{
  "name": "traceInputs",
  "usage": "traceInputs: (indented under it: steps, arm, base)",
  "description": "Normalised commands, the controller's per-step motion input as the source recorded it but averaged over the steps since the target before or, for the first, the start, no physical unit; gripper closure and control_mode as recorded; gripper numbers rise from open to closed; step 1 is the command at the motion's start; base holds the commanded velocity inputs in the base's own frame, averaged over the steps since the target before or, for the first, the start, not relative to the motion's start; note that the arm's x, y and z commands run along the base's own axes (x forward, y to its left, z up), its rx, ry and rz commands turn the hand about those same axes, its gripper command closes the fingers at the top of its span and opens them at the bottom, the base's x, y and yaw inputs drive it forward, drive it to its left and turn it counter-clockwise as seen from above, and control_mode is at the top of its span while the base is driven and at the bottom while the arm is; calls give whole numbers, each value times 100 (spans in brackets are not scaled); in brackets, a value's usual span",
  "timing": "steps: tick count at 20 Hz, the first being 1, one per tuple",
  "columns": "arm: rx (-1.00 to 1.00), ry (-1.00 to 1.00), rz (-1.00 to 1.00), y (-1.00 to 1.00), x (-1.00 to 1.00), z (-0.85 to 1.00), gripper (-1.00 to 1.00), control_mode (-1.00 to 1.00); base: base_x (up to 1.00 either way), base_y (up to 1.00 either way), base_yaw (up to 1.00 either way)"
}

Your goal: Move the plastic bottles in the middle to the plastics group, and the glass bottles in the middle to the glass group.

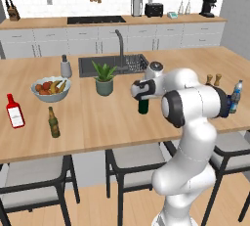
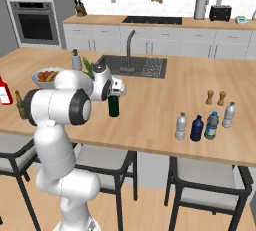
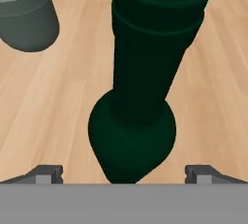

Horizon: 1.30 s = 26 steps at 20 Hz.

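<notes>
Left base view: the gripper (image 1: 143,91) hangs over the dark green wine bottle (image 1: 143,106), which stands upright on the wooden island (image 1: 97,122), at about four o'clock from the potted plant (image 1: 104,79). The red flask (image 1: 14,111) and olive-brown bottle (image 1: 53,123) of the glass group sit far off at nine o'clock. A long carry with a tall bottle risks it swinging or tipping on release.

Right base view: the same green bottle (image 2: 114,105) stands below the hand (image 2: 115,89). The plastics, including the squat blue bottle (image 2: 197,128), cluster well apart at four o'clock, so nothing crowds the grasp there.

Hand view: the bottle's neck (image 3: 155,39) rises at twelve o'clock, between the fingertips (image 3: 46,174), which stand wide apart and hold nothing. The plant pot (image 3: 26,17) lies near at ten o'clock. If the pincer closes off-centre on the narrow neck, the bottle may slip or topple toward the pot.
</notes>
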Motion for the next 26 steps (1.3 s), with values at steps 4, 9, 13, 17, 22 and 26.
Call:
traceInputs:
  steps: [4, 9, 13, 17, 22, 26]
  arm:
    - [0, 3, 0, 0, 17, -20, -100, -100]
    - [0, 2, 0, 0, 22, -7, -100, -100]
    - [0, 1, 0, 0, 22, 0, -100, -100]
    - [0, 1, 0, 0, 2, 0, -100, -100]
    - [0, 0, 0, 0, -1, 0, 100, -100]
    - [1, -2, 0, 0, -12, 0, 100, -100]
  base:
    - [0, 0, 0]
    - [0, 0, 0]
    - [0, 0, 0]
    - [0, 0, 0]
    - [0, 0, 0]
    - [0, 0, 0]
